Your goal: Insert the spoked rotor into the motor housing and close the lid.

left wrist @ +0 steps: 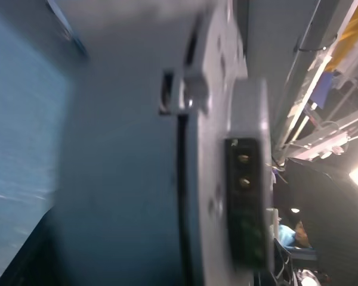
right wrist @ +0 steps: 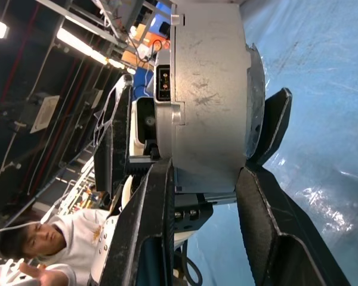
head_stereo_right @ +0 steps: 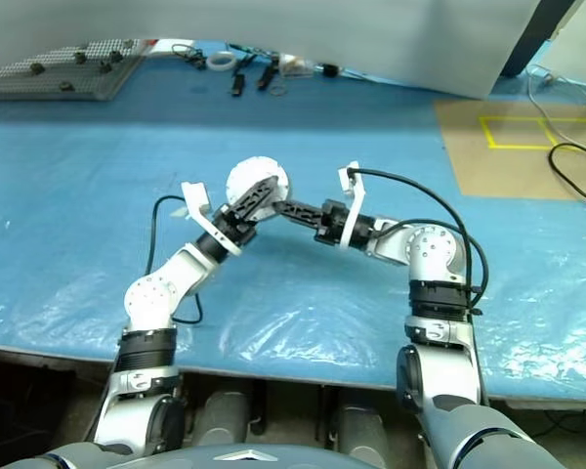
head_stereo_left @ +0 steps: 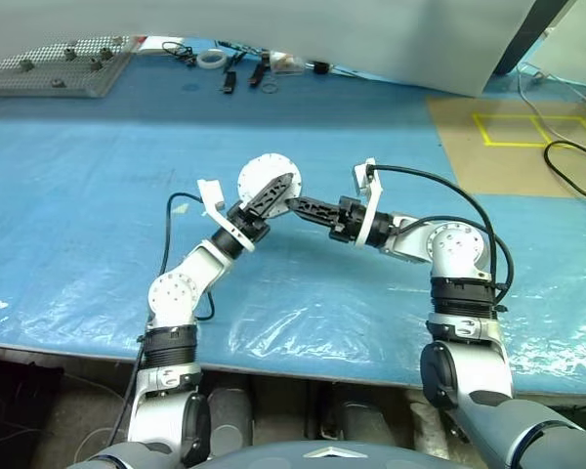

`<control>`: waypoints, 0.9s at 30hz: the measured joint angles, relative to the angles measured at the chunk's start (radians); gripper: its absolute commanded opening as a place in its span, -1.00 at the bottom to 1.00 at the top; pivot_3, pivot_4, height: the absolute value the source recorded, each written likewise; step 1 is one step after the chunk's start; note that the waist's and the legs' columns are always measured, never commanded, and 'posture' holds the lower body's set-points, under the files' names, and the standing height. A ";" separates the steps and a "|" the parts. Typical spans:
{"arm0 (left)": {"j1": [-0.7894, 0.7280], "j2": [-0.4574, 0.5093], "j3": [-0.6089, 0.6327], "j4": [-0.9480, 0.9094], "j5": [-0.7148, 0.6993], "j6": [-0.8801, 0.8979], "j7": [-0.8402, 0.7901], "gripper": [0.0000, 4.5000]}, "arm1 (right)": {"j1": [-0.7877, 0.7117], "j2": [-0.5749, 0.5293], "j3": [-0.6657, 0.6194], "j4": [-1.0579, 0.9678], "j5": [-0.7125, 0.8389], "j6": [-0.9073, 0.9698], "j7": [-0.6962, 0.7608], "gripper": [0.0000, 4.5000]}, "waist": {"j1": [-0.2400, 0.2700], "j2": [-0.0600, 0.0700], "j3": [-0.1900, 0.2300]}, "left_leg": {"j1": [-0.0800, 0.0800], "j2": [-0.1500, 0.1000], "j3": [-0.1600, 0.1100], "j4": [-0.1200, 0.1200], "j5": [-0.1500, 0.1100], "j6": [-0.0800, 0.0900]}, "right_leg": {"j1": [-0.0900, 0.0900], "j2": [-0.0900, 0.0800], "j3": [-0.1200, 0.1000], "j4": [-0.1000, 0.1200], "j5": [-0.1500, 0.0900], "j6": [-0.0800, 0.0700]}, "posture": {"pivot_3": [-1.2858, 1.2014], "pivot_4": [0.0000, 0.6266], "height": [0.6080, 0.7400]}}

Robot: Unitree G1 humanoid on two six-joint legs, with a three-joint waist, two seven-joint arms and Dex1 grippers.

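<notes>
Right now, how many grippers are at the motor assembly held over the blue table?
2. The right gripper is clamped on the motor housing by its sides. The left gripper reaches in from the other side with fingers spread, across its pale face.

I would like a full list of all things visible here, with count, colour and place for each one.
motor housing: one, silvery grey, held above the table between both grippers.
table: one, blue cover, under the arms.
pegboard: one, grey, far left corner of the table.
small parts: several, black and white, far edge of the table.
brown mat: one, with a yellow square, far right.
black cable: one, on the brown mat.
person: one, white top, in the right wrist view.
left gripper: black, open around the housing.
right gripper: black, shut on the housing.
</notes>
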 measured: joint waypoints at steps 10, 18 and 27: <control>-0.062 0.012 0.002 0.069 0.062 -0.010 -0.010 0.98 | -0.003 -0.008 0.000 0.003 -0.007 -0.014 -0.013 -0.43 | 0.000 0.000 0.000 | -0.001 0.000 -0.001 0.001 0.000 0.001 | 0.000 0.000 0.000 -0.001 0.000 0.001 | 0.03 -0.52 1.00; -0.064 0.000 0.026 0.061 0.051 -0.009 0.010 0.98 | -0.003 -0.007 0.007 0.003 -0.007 -0.021 -0.013 -0.43 | -0.001 0.000 0.000 | -0.001 0.000 -0.001 0.001 0.000 0.001 | 0.000 0.000 0.000 0.000 0.001 0.001 | 0.03 -0.52 1.00; -0.036 0.002 0.053 -0.008 -0.007 0.014 0.031 0.49 | -0.005 0.003 0.012 0.003 0.009 -0.023 0.010 -0.43 | 0.000 0.000 0.000 | -0.002 0.000 -0.001 0.001 0.001 0.001 | 0.000 0.000 -0.001 -0.001 0.001 0.001 | 0.03 -0.52 1.00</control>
